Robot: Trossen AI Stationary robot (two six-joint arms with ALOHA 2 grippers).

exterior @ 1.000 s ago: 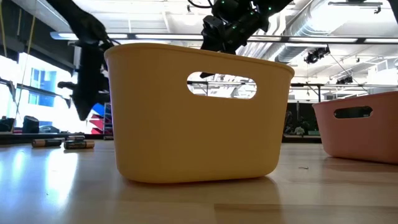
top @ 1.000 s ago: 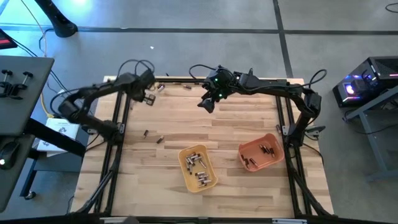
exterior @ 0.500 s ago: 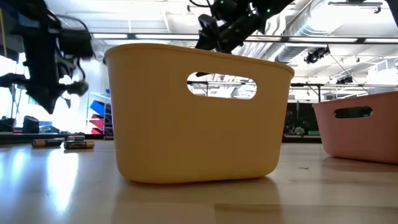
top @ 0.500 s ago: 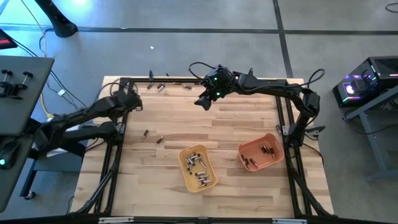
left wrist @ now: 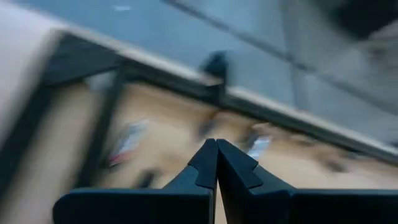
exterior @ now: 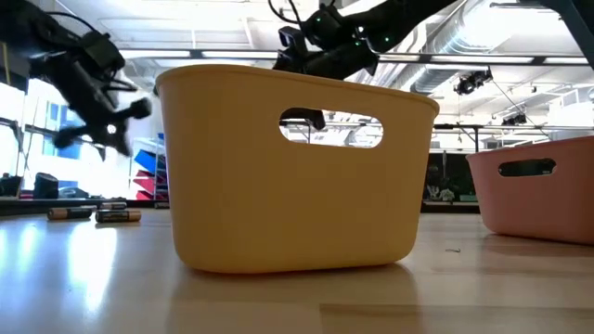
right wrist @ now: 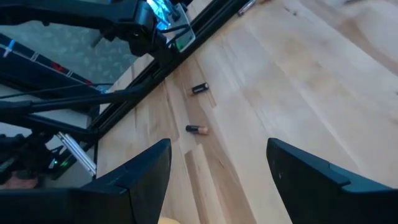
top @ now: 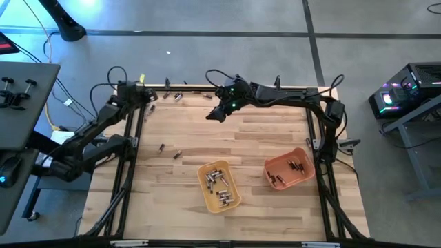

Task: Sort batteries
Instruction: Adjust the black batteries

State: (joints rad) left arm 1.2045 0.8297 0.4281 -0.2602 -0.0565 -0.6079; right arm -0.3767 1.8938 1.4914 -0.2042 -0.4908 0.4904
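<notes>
The left gripper [left wrist: 216, 163] has its two dark fingers pressed flat together with nothing between them; in the high view it [top: 147, 98] sits at the far left corner of the wooden table [top: 262, 134], beside the black frame rail, well apart from the yellow tray [top: 219, 186]. The right gripper [right wrist: 217, 162] holds its fingers spread wide and empty, and in the high view it [top: 215, 114] hangs over the far half of the table, beyond the yellow tray and between the tray and the far edge. Through the gap of those fingers two loose batteries [right wrist: 198, 109] lie on the bare wood near the frame rail; in the high view the same pair [top: 169, 151] rests to the left of the yellow tray, apart from each other. More batteries lie scattered along the far edge of the table [top: 180, 94], close to the left gripper. The yellow tray holds a heap of silvery-grey cells [top: 219, 184] inside its walls. The orange tray [top: 290, 170] stands just to the right of the yellow one, near the right frame rail, with a few dark cells [top: 296, 166] in it. In the low view the yellow tray [exterior: 297, 167] fills the middle, with two batteries [exterior: 96, 214] lying on the table to its left and the orange tray [exterior: 538, 190] to its right.
</notes>
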